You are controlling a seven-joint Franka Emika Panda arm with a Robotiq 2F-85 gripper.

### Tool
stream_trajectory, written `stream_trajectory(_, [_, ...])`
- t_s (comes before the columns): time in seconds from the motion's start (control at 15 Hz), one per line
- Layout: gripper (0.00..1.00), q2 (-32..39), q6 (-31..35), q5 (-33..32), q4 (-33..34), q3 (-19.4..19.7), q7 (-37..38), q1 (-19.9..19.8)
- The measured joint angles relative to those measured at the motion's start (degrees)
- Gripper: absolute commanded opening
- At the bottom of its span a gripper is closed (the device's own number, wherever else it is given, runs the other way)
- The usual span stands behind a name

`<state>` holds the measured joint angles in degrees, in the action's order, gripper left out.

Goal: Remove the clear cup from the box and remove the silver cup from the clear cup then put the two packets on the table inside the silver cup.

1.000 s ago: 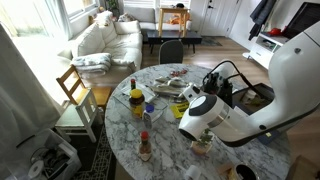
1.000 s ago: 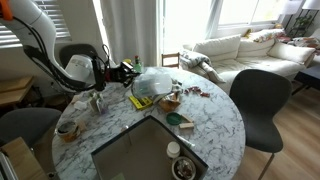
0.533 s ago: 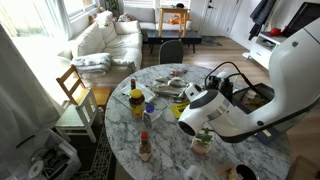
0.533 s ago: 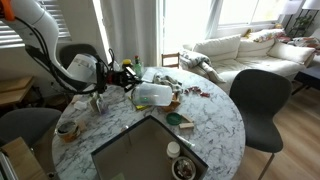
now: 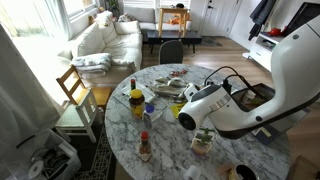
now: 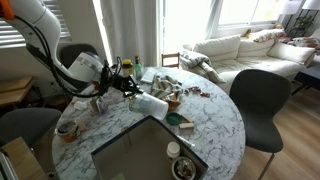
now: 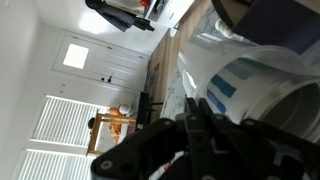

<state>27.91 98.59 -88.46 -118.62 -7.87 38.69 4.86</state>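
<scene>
Fingers (image 7: 200, 130): clamped on the clear cup (image 6: 151, 101). The cup hangs off the gripper (image 6: 131, 89) with nothing under it, so I read that as a firm hold.
Cup position: left of centre in an exterior view, up in the air, just above the far wall of the box (image 6: 130, 152). It looks out of the box and over the marble table (image 6: 215, 120).
Direction from fingers: the cup runs away from the fingertips toward the lower right of that frame. In the wrist view it fills the upper right (image 7: 250, 85), with the fingers coming in from the bottom centre.
Long axis: tipped hard over, close to lying on its side rather than upright. Cannot tell which end faces the gripper.
Cup contents: something pale with a blue patch shows through the wall. Cannot confirm it is the silver cup.
Box contents: mostly bare floor, with two small round items (image 6: 184, 167) at its lower-right end. Cannot tell whether they sit inside it or at the rim.
Next move, my guess: bring the cup upright and set it on bare marble beside the box.
Risk: tipped like this, whatever is nested inside could slide out.
</scene>
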Motion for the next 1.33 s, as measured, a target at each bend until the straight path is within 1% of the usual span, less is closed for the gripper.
stream_trajectory(0.2, [0.01,0.15,2.55,1.39,-0.03,0.03,0.00,-0.14])
stream_trajectory(0.47, [0.01,0.71,5.39,1.61,-0.15,0.05,0.14,-0.17])
stream_trajectory(0.67, [0.01,1.39,6.16,1.83,-0.24,0.06,0.19,-0.17])
stream_trajectory(0.73, [0.31,1.67,6.21,1.96,-0.25,0.06,0.19,-0.17])
stream_trajectory(0.8, [0.33,1.91,6.29,2.20,-0.25,0.06,0.20,-0.17])
stream_trajectory(0.93, [0.45,2.07,6.31,3.08,-0.20,0.11,0.25,-0.17])
stream_trajectory(1.27, [0.85,0.11,6.29,6.82,0.58,0.17,0.08,-0.08])
stream_trajectory(1.33, [0.92,-0.67,6.29,7.46,0.62,0.15,0.00,0.01])
